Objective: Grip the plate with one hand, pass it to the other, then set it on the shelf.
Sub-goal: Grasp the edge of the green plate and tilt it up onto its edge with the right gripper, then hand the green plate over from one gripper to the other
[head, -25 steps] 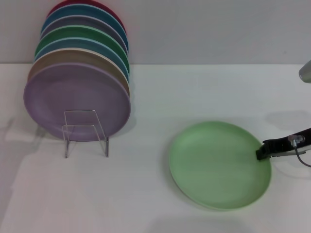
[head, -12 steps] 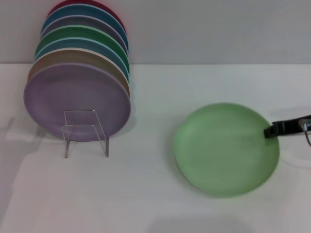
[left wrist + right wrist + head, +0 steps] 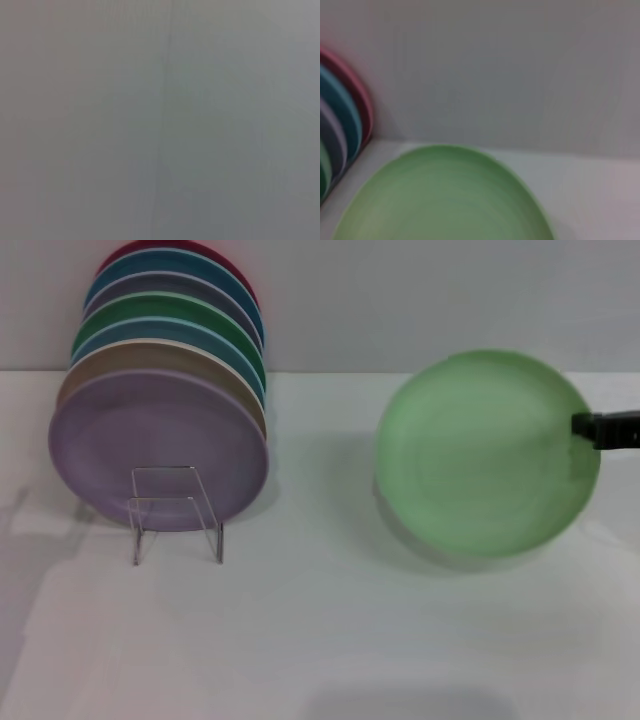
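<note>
The pale mint-green plate (image 3: 488,452) hangs in the air at the right, tilted partway up so its face is toward me, above the white table. My right gripper (image 3: 585,428) is shut on the plate's right rim, its dark fingers reaching in from the right edge. The plate also fills the lower part of the right wrist view (image 3: 445,195). The clear wire shelf (image 3: 177,510) stands at the left front, its looped front free in front of the stacked plates. My left gripper is out of view; the left wrist view shows only grey blur.
Several coloured plates stand on edge in the rack at the back left, with a lavender plate (image 3: 150,445) in front and a darker green one (image 3: 165,315) behind. They also show in the right wrist view (image 3: 340,120). A grey wall (image 3: 420,300) runs behind the table.
My right gripper has lifted the mint-green plate off the table, raising it up and back and tipping it from flat to a moderate tilt. The rack and stacked plates have not moved.
</note>
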You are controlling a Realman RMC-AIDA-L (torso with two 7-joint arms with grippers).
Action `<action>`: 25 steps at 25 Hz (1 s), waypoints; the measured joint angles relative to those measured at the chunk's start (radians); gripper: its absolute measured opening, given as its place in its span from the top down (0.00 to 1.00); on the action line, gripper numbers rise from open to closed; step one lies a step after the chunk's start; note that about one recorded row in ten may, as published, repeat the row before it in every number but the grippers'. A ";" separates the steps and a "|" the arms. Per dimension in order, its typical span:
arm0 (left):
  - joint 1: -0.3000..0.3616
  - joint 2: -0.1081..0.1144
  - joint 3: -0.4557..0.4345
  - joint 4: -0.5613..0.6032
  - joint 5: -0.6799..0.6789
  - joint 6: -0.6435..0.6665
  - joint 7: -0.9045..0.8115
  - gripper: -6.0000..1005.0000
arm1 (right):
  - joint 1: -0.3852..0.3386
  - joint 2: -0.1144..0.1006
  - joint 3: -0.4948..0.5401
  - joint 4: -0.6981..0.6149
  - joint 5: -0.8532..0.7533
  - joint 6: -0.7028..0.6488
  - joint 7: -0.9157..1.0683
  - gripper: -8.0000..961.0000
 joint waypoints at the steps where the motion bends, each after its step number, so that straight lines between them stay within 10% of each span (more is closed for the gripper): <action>1: 0.000 0.000 0.000 0.000 0.000 0.000 0.000 0.19 | 0.000 0.000 0.000 0.000 0.000 0.000 0.000 0.96; 25: 0.023 -0.003 0.171 -0.002 0.001 0.172 -0.033 0.19 | -0.171 0.000 -0.622 -0.147 0.575 -1.139 -0.718 0.97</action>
